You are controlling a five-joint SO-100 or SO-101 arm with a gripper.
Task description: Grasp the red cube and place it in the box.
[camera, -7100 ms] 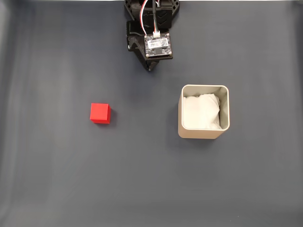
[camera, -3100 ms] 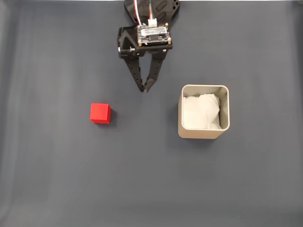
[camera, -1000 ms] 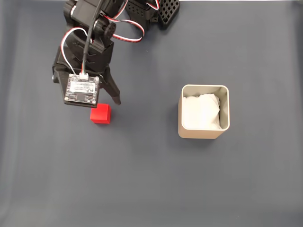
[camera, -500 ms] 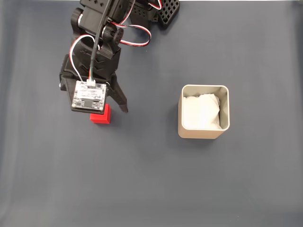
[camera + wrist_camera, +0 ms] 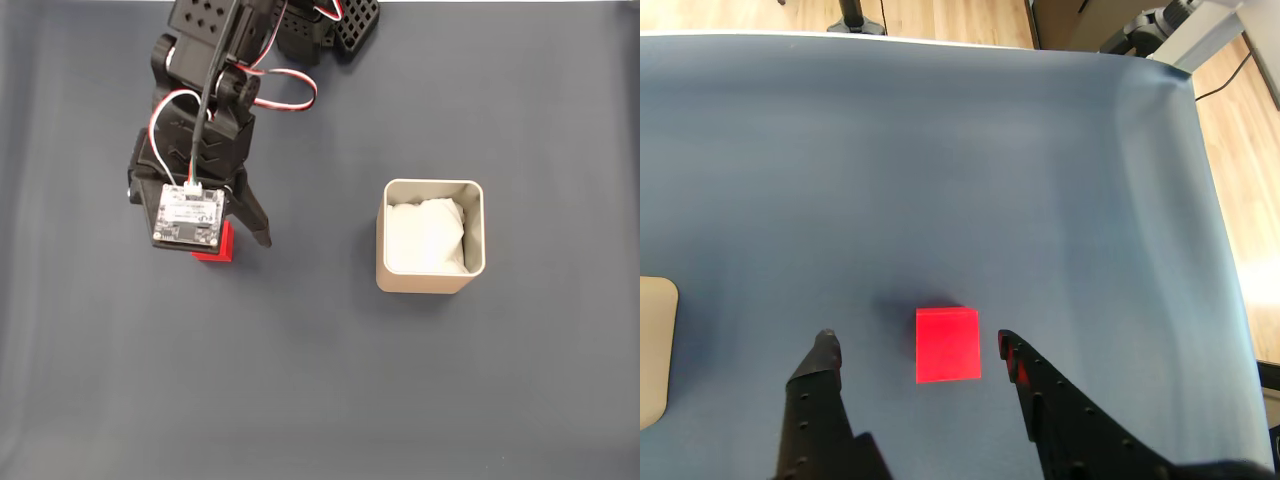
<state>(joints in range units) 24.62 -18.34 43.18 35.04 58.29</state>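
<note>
Straddling red cube (image 5: 947, 344), gripper (image 5: 917, 349) lower than before, fingers wide, not touching.

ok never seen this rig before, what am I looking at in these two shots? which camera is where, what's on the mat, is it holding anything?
It is a small black robot arm with a two-finger gripper. The fixed view looks straight down on the dark blue mat; the arm reaches in from the top edge, and the little circuit board at its tip is the second camera. The wrist view comes from that camera, looking forward past the gripper.

Two things lie on the mat: a red cube and a beige box with white paper inside. In the fixed view the box sits to the right of the arm, well apart from the cube.

Nothing is held yet. The jaws are open, one finger on each side of the cube, with mat showing in the gaps, and the cube rests on the mat.
</note>
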